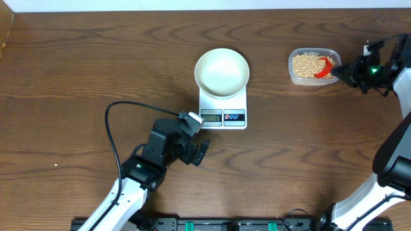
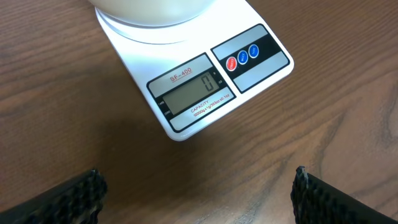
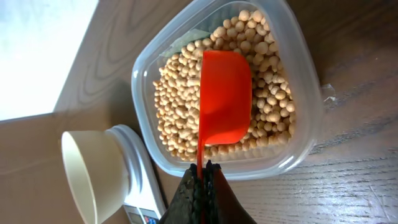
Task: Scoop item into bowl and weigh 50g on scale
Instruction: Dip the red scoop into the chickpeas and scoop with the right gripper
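Wooden table (image 1: 64, 77), dark brown grain. Fingers of right gripper (image 3: 202, 180) pinched tight on the thin handle of the red scoop (image 3: 225, 93). Scoop head lies on the beans (image 3: 177, 112) inside the clear tub (image 3: 298, 68). Fingers of left gripper (image 2: 199, 190) spread wide over bare table, near the scale (image 2: 149, 56). Display (image 2: 193, 93) reads 0. White bowl (image 1: 221, 72) sits on the scale.

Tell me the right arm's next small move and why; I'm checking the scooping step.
Probably dig the red scoop into the beans and lift a load. The right claw is shut on its handle, the scoop lies over the beans, the bowl looks empty, and the scale reads zero.
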You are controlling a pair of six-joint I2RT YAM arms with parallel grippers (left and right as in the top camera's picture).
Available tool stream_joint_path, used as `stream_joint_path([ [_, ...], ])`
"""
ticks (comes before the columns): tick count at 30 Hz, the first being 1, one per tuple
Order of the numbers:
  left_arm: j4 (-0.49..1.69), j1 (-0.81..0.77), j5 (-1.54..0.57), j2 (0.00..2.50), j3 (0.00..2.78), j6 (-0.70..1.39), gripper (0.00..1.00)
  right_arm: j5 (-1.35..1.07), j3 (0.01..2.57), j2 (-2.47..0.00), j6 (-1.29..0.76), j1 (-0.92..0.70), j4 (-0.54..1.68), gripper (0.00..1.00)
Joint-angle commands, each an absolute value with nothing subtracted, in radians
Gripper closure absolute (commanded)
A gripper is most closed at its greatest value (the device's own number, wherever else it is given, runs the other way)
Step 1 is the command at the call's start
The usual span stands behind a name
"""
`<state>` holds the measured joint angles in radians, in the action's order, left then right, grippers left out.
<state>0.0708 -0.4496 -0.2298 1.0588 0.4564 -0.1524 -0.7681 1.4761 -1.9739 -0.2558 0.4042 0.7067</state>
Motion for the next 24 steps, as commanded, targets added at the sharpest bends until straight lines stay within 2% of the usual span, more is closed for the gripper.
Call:
stream_joint_path([
  [1, 0.07, -0.448, -0.216, 1.065, 0.458, -0.136, 0.03, -0.847, 1.47, -1.983, -0.23, 0.427, 0.706, 0.99],
  [24, 0.07, -0.448, -0.216, 1.065, 0.458, -0.136, 0.03, -1.026, 1.47, -1.983, -0.201, 0.501, 0.727, 0.99],
])
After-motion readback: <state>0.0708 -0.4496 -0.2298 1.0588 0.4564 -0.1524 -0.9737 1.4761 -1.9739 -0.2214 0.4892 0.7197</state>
